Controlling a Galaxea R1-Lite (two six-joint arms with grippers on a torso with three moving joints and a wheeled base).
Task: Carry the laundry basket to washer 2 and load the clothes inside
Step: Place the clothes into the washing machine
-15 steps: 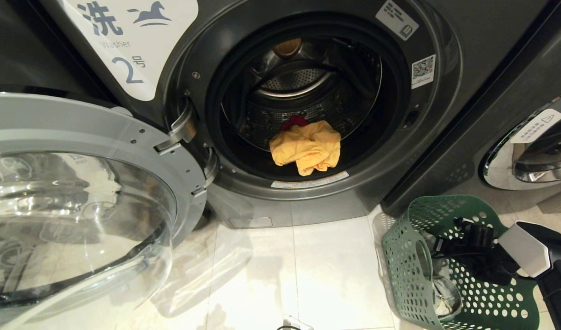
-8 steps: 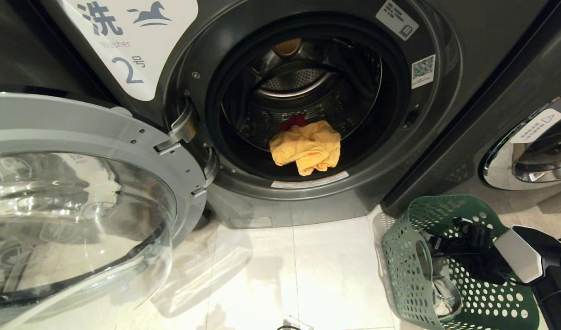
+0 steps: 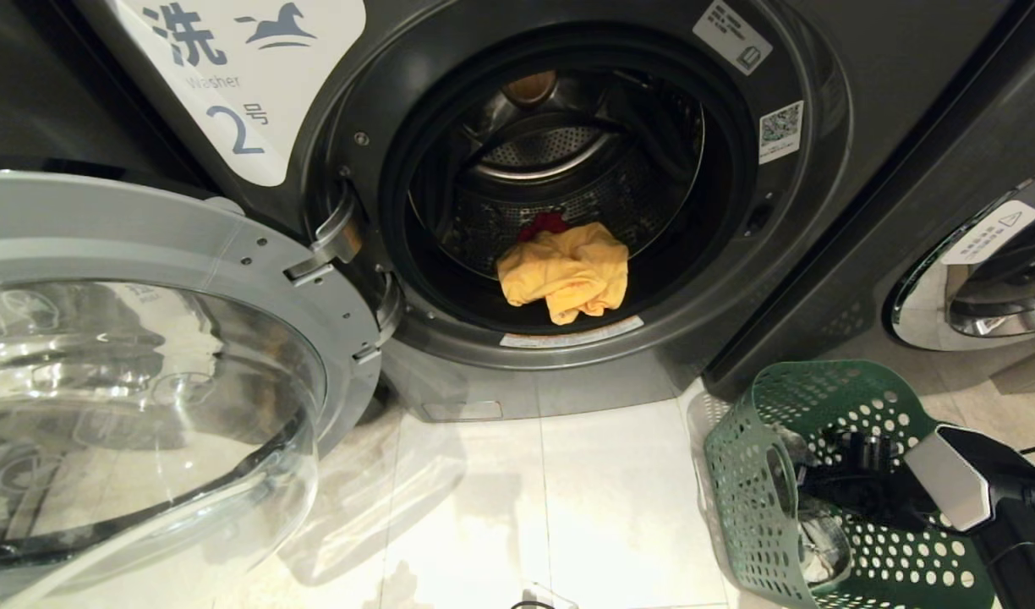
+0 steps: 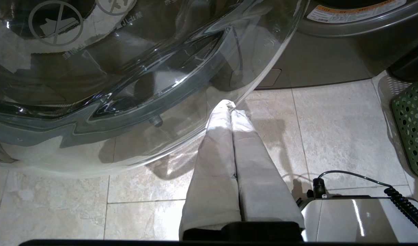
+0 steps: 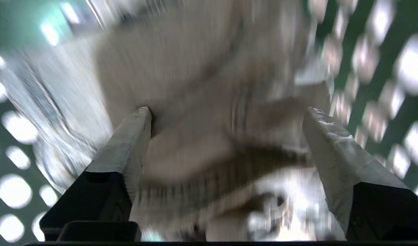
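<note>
Standing upright, mouth up, the laundry basket (image 3: pixel 758 499) holds the right gripper (image 5: pixel 226 116), jaws spread over grey cloth (image 5: pixel 202 78).

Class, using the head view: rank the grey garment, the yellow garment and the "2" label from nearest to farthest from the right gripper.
1. Grey garment, in the basket beneath the right gripper.
2. Yellow garment, in the drum mouth.
3. "2" label, upper left on the washer.

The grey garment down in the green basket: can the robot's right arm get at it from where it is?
Probably yes. The right gripper is already inside the laundry basket, open, its fingers either side of the grey garment, nothing between.
</note>
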